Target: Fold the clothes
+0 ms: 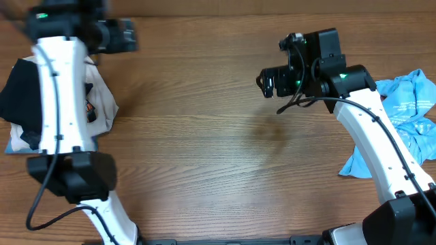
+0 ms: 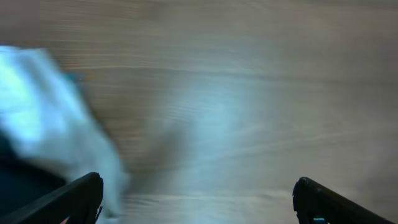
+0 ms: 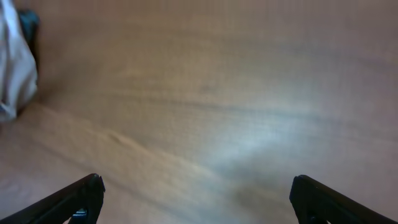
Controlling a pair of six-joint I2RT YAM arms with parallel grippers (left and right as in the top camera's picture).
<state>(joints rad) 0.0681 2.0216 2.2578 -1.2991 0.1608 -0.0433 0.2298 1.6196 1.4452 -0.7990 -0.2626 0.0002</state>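
Observation:
A pile of folded clothes, white and black (image 1: 20, 95), lies at the table's left edge, partly under my left arm. It shows blurred at the left of the left wrist view (image 2: 43, 118) and at the top left of the right wrist view (image 3: 13, 68). A crumpled light blue garment (image 1: 412, 116) lies at the right edge behind my right arm. My left gripper (image 2: 199, 196) is open and empty over bare wood beside the pile. My right gripper (image 3: 196, 196) is open and empty above the table's middle right.
The wooden table (image 1: 218, 150) spans the whole view. Both arm bases stand at the front edge, left (image 1: 71, 177) and right (image 1: 402, 218).

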